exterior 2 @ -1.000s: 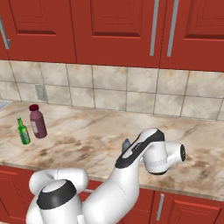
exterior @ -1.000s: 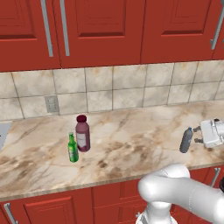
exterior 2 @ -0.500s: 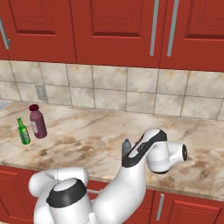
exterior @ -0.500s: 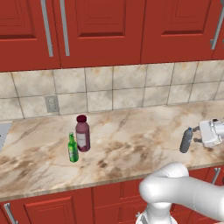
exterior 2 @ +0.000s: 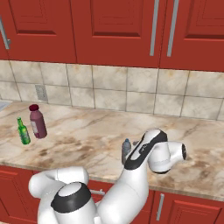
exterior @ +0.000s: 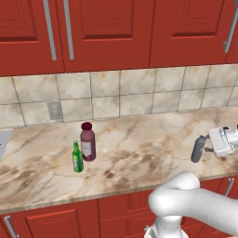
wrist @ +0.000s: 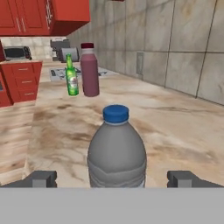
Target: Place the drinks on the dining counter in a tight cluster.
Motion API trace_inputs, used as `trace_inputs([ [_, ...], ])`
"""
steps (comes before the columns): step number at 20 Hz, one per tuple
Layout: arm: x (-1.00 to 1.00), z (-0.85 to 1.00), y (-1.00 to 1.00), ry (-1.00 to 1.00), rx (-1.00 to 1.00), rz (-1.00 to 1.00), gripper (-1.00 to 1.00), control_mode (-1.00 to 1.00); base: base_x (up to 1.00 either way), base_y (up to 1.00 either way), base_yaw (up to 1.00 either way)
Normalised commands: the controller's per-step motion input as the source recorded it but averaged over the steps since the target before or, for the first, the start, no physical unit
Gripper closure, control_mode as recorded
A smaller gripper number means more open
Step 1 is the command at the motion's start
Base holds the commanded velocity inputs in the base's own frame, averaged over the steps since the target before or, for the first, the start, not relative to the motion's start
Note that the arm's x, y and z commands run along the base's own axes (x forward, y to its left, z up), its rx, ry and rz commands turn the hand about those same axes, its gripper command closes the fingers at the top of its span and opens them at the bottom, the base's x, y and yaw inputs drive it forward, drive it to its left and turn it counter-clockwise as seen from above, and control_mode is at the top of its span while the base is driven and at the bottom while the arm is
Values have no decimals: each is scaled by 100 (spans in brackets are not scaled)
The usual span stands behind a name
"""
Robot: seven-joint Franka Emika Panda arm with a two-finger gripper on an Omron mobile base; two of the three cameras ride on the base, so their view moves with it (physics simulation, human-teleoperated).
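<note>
Three drinks stand on a beige marbled counter point(exterior: 139, 135) under red wall cabinets. The small green bottle point(exterior: 77, 157) and the wider maroon bottle point(exterior: 87, 142) stand close together at the left. The slim grey bottle point(exterior: 198, 148) with a blue cap stands alone near the front edge at the right. My gripper point(exterior: 209, 148) lies level just right of it, open. In the hand view the grey bottle point(wrist: 116, 153) is centred ahead of my gripper point(wrist: 114, 179), with a gap to each fingertip point(wrist: 41, 178). Beyond stand the green bottle point(wrist: 71, 75) and the maroon bottle point(wrist: 89, 70). The dining counter is out of view.
A beige tiled backsplash point(exterior: 139, 93) with a wall outlet point(exterior: 55, 110) backs the counter. A sink edge point(exterior: 2, 139) shows at the far left. Red cabinets point(exterior 2: 109, 30) hang overhead. My arm's elbow point(exterior: 186, 200) bulks below the front edge.
The hand has shifted slightly beside the grey bottle and stays open. None of the three bottles has moved.
</note>
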Motion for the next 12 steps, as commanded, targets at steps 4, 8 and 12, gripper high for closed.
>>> trace_inputs([
  [4, 0, 0, 16, 0, 0, 1, -100, -100, 0, 0, 0],
  [8, 0, -1, 15, 0, 0, 0, -100, -100, 0, 0, 0],
  [12, 0, -5, 19, 0, 0, 0, -100, -100, 0, 0, 0],
])
